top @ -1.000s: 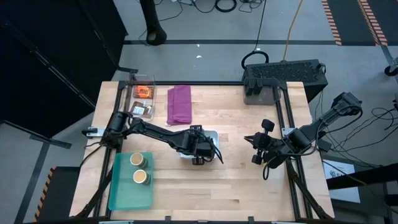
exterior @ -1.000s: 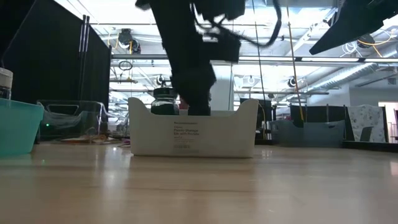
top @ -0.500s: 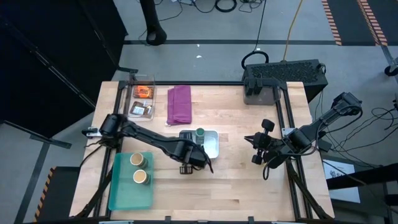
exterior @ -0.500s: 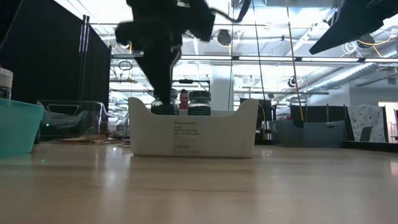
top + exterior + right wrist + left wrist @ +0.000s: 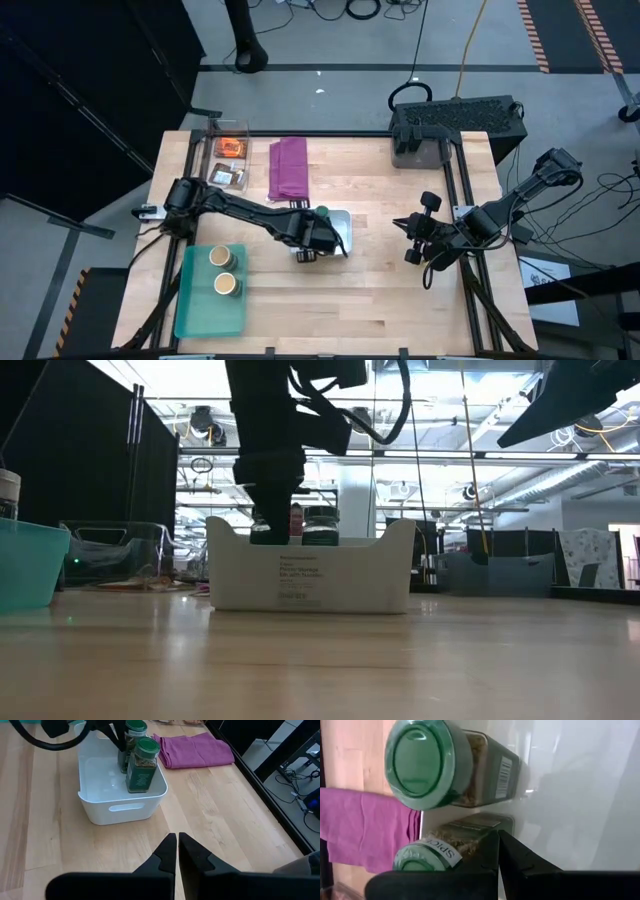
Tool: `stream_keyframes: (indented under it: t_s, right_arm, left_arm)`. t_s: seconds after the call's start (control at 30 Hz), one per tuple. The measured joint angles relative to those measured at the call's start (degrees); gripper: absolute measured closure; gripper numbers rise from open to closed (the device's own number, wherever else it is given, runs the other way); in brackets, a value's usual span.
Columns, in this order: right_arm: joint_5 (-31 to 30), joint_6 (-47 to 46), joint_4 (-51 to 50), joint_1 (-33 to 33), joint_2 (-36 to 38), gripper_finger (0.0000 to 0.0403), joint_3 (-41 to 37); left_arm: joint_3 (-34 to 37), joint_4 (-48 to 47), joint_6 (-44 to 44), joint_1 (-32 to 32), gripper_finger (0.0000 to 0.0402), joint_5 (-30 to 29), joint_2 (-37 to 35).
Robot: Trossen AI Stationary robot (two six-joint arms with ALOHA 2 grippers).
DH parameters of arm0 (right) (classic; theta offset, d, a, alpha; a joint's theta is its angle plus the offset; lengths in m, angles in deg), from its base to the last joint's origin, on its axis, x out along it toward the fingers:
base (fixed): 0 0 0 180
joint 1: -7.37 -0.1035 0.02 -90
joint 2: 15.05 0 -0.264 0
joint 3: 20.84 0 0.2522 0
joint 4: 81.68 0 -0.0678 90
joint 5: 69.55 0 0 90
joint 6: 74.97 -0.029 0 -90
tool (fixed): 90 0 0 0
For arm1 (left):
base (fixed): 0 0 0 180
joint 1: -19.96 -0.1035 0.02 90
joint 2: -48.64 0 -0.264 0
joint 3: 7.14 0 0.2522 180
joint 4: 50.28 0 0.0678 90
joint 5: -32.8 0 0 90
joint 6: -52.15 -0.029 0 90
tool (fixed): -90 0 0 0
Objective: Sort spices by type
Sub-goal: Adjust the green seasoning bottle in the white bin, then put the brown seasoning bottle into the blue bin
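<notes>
Two green-lidded spice jars (image 5: 142,765) (image 5: 132,737) stand upright in a white bin (image 5: 122,810) at mid-table. My left gripper (image 5: 118,742) is shut and reaches down into the bin beside the left jar (image 5: 422,862); in the high view its wrist hides that jar. Two tan-lidded jars (image 5: 220,257) (image 5: 227,285) stand in a teal tray (image 5: 195,310). An orange packet (image 5: 232,147) and a dark brown packet (image 5: 228,178) lie in a clear box. My right gripper (image 5: 177,837) is shut and hangs above the table's right side. My left gripper's shut fingers (image 5: 492,845) point steeply down along the side of the jar with the labelled lid (image 5: 470,842), inside the bin. I cannot tell whether they touch the jar. The jar stands upright on the bin's floor.
A folded purple cloth (image 5: 288,167) lies on the table beyond the bin. A black box (image 5: 455,125) sits at the far right corner. Bare wood lies between the bin and my right gripper (image 5: 412,240) and along the near edge.
My left gripper swung up and toward the table's near left, uncovering the bin. It then came back over the bin and went down into it beside the jars, tipping more steeply down. It stayed shut, and the jars kept their places.
</notes>
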State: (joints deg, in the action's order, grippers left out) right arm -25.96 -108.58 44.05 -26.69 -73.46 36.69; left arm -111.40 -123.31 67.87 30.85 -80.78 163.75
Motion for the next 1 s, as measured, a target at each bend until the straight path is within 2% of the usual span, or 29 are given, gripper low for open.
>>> stream_keyframes:
  t_s: [0.57, 0.87, 1.0]
  right_arm:
    - [0.0, -0.1, 0.0, 0.0, 0.0, 0.0403, 0.0]
    - [-0.4, 1.0, 0.0, 0.0, 0.0, 0.0403, 0.0]
    - [-2.8, 3.2, -0.1, -0.6, 0.5, 0.0403, -0.1]
  left_arm:
    - [0.0, -2.3, 0.4, -0.2, 0.0395, 0.6, 0.0]
    - [-4.7, -7.4, -0.3, 3.8, 0.0395, 0.4, -0.4]
    - [-5.2, -6.0, -3.3, 7.1, 0.0395, -2.8, -3.6]
